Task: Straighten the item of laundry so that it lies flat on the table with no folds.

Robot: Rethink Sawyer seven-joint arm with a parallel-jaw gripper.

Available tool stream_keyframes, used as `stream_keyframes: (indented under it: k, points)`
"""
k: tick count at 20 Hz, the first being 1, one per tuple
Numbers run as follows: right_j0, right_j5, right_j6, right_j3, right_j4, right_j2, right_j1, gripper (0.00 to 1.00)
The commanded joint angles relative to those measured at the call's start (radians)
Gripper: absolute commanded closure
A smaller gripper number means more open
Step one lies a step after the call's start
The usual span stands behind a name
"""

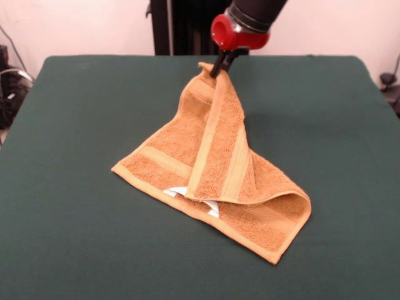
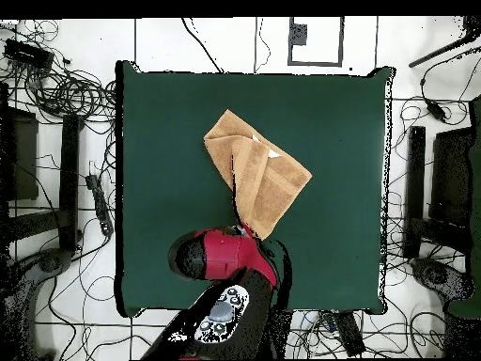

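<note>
The gripper (image 1: 219,70) has its jaws clenched on one corner of the towel (image 1: 215,175), lifted above the far middle of the bench (image 1: 75,225). The rest drapes down onto the bench, still doubled over, the white label (image 1: 178,192) peeking out; holding it high likely lets the fold fall open.

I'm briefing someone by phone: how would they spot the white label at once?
Find the green table, then the orange towel whose corner the gripper pinches and lifts. Along the towel's front edge, the label peeks from under the fold, the only white thing on it.
</note>
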Motion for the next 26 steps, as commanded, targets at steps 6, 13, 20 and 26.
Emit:
stream_keyframes:
  k: [6,13,20,26]
  points:
    - [0.019,-0.015,0.284,0.047,0.051,0.071,-0.001,1.0]
    - [0.01,-0.037,0.282,0.076,0.054,0.102,-0.016,1.0]
    - [0.041,-0.086,0.308,0.086,0.051,0.091,-0.003,1.0]
    - [0.035,-0.162,0.308,0.113,0.045,0.111,0.009,1.0]
